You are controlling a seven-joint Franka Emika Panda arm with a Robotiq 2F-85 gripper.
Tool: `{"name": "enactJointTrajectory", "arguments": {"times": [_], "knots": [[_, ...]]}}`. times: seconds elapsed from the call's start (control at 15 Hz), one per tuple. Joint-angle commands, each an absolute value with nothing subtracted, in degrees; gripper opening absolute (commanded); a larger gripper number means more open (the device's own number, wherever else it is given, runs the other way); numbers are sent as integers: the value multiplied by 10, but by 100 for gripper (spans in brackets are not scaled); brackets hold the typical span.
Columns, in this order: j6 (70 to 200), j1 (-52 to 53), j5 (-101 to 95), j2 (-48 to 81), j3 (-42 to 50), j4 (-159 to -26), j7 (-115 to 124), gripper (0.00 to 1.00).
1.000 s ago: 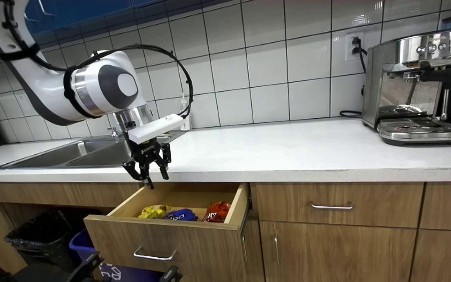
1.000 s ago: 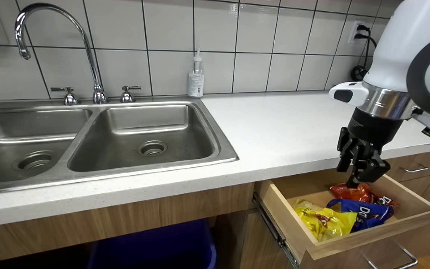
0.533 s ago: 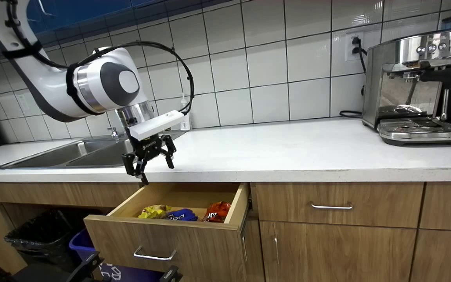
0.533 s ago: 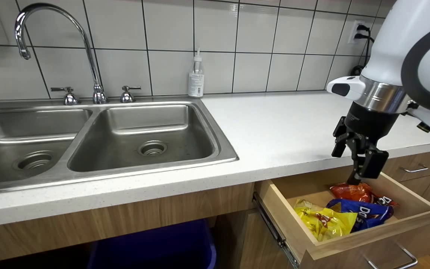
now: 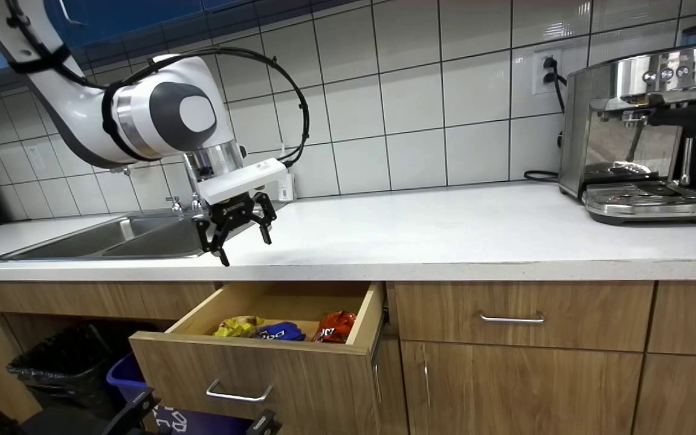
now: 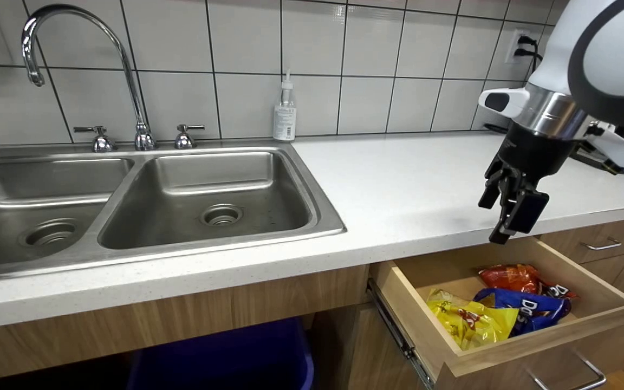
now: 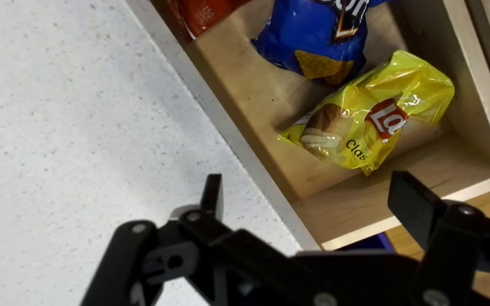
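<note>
One tool (image 5: 246,254), two fingers (image 7: 212,193) spread wide, hangs higher than one pulled-out drawer (image 5: 299,374). Three chip bags (image 7: 368,119) lie inside.

A wooden drawer (image 5: 251,362) stands open. In it the Lay's Classic bag (image 7: 355,127) is shiny yellow with a round red spot, and it lies near one end with its front side up. The Doritos bag (image 6: 528,311) is blue with a chip shown on it, and it lies in the middle, right next to the yellow one. The red chip bag (image 6: 509,277), shiny and wrinkly, lies past the blue one, farther back.
</note>
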State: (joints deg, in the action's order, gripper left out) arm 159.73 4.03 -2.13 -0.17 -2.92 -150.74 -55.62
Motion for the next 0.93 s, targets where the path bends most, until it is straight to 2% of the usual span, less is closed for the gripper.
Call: {"name": "enactJointTrajectory", "arguments": {"times": [0.0,0.27,0.33,0.87], "knots": [[1557,37,-9,-41,-27,-1501,-535,100],[1515,46,50,-55,-14,-1486,-570,100],[1551,42,11,-37,-18,-1496,-541,100],[1536,45,32,-44,-15,-1490,-549,100]]}}
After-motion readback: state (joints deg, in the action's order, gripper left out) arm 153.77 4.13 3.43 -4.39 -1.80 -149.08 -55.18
